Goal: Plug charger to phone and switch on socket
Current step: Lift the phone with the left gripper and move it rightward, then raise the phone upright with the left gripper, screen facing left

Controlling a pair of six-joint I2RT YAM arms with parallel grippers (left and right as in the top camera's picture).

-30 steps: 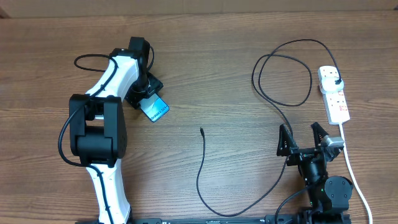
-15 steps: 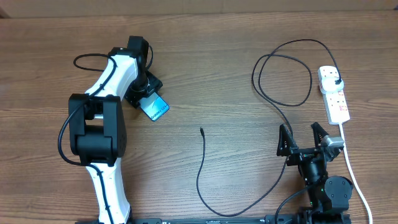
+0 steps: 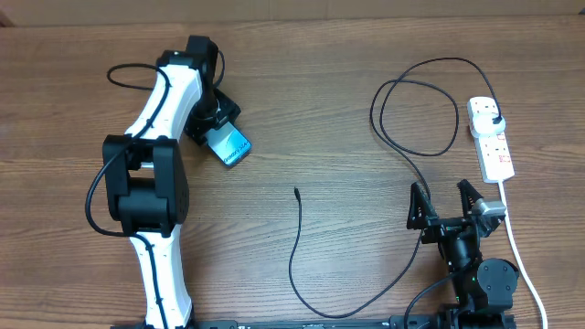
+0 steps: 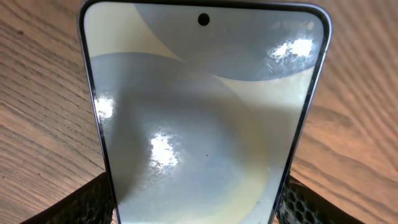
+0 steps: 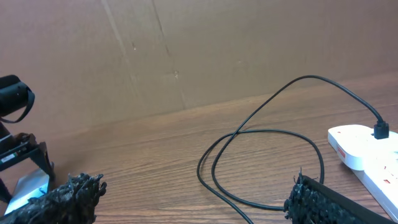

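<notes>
Wooden table (image 3: 320,91) lay under two arms. Left gripper (image 3: 219,135) was clamped on the long edges of the phone (image 3: 232,147), one end jutting past its fingertips. Charger (image 3: 292,256) lay loose between both grippers, connector tip touching neither. Right gripper (image 3: 444,203) gaped, holding nothing; cable passed its left finger, with the white socket (image 3: 494,151) beyond its right finger, plug seated.
</notes>
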